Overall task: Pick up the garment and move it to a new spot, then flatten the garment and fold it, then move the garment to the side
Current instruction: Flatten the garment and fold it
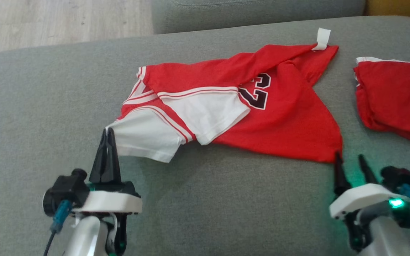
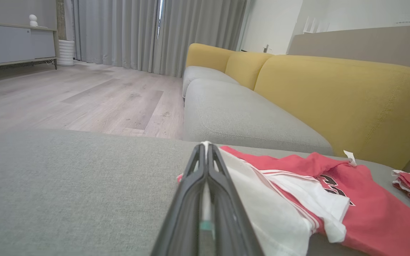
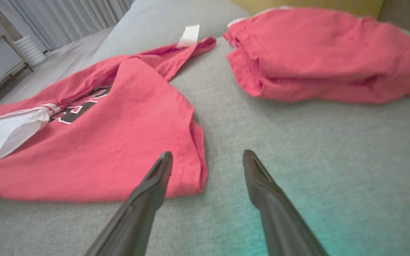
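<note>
1. Sleeve: my left hand is clenched on its white tip, at the left edge of the jersey. The left wrist view shows cloth pinched between the fingers.
2. Jersey: it lies in the middle of the sofa, rumpled. Its top edge is rolled over, one sleeve is doubled onto the number, and a tag sticks up at the far corner. I judge it neither flattened nor folded.
3. Right hand: released, with fingers spread at the near right hem corner. One finger touches or nearly touches the cloth, but nothing is pinched.
4. Pile: another red garment, folded, sits apart at the right.
5. Progress, as I read it: one corner is grasped. The second grasp is left, then spreading, folding and moving aside. I cannot tell whether the move to a new spot is done.
</note>
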Controlling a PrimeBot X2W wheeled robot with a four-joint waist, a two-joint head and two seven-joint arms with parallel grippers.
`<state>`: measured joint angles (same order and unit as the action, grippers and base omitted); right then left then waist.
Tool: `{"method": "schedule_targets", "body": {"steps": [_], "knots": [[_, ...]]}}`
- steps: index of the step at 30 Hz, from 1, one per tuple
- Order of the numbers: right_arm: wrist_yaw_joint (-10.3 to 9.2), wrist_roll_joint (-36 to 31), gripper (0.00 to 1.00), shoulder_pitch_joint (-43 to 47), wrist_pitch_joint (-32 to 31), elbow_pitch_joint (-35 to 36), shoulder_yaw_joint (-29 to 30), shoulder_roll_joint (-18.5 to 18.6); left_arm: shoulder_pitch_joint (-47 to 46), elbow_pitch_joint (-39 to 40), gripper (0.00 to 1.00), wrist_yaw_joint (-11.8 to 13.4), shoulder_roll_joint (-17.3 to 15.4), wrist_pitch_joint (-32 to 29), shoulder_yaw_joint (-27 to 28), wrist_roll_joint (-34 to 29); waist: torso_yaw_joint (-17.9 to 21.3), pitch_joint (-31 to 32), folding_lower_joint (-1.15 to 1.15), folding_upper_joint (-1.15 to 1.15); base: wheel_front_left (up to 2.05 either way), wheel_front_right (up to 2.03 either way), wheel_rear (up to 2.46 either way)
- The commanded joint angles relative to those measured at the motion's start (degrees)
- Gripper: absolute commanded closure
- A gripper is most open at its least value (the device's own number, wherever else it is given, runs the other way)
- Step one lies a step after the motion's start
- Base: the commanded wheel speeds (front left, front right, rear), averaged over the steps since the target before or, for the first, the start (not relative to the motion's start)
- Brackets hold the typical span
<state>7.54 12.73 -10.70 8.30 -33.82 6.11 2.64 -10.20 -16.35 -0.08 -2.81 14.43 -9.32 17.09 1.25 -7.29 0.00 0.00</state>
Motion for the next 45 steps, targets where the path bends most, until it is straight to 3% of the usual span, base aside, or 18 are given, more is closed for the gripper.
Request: {"method": "schedule_targets", "body": {"steps": [1, 15, 16, 17, 18, 24, 29, 35, 41, 45], "knots": [[-0.05, 1.18, 0.0, -2.28, -0.06, 0.55, -2.36, 0.24, -1.06, 2.14, 1.0, -0.18, -0.24, 0.55, 1.59, -0.53, -0.27, -0.03, 0.0, 0.0, 0.0, 0.0, 0.0], [-0.05, 5.91, 0.0, -6.62, 0.81, -10.36, -5.45, 0.24, -0.54, 2.49, 1.0, -0.7, -0.09, 0.56, 0.5, -0.84, -1.06, -0.97, 0.0, 0.0, 0.0, 0.0, 0.0], [-0.05, 6.4, 0.04, -7.2, 0.68, -11.6, -6.22, 0.24, -0.62, 2.58, 1.0, -0.65, -0.08, 0.56, 0.45, -0.78, -1.04, -1.15, 0.0, 0.0, 0.0, 0.0, 0.0], [-0.05, 6.63, 0.41, -7.46, 0.57, -12.15, -6.72, 0.24, -0.69, 2.58, 1.0, -0.64, -0.08, 0.56, 0.42, -0.76, -1.04, -1.23, 0.0, 0.0, 0.0, 0.0, 0.0], [-0.05, 6.89, 1.0, -7.71, 0.38, -12.59, -7.42, 0.24, -0.8, 2.56, 1.0, -0.62, -0.08, 0.56, 0.41, -0.79, -1.05, -1.3, 0.0, 0.0, 0.0, 0.0, 0.0], [-0.05, 6.1, 1.0, -8.88, 1.66, -12.94, -8.04, 0.24, -1.52, 3.31, 1.0, -0.48, -0.08, 0.56, 1.41, -1.33, -0.82, -0.77, 0.0, 0.0, 0.0, 0.0, 0.0], [-0.05, 6.4, 1.0, -9.72, 3.69, -7.57, -10.41, 0.24, -2.05, 5.77, 1.0, -0.44, -0.08, 0.56, 3.55, 1.91, -0.19, 0.66, 0.0, 0.0, 0.0, 0.0, 0.0], [-0.05, 5.21, 1.0, -11.28, 4.7, 6.81, -11.99, 0.55, -5.03, 11.82, 1.0, -0.88, -0.08, 0.57, 5.84, 4.88, 1.01, 3.46, 0.0, 0.0, 0.0, 0.0, 0.0], [-0.05, 4.89, 1.0, -14.91, 1.15, 24.78, -12.7, 4.59, -11.81, 20.95, 1.0, -1.05, -0.23, -1.94, 7.67, 8.76, 1.81, 6.61, 0.0, 0.0, 0.0, 0.0, 0.0], [-0.05, 4.8, 1.0, -17.76, -1.8, 32.6, -12.91, 6.72, -16.04, 25.96, 1.0, -0.22, -0.26, -5.0, 8.7, 11.14, 2.08, 7.81, 0.0, 0.0, 0.0, 0.0, 0.0]]}}
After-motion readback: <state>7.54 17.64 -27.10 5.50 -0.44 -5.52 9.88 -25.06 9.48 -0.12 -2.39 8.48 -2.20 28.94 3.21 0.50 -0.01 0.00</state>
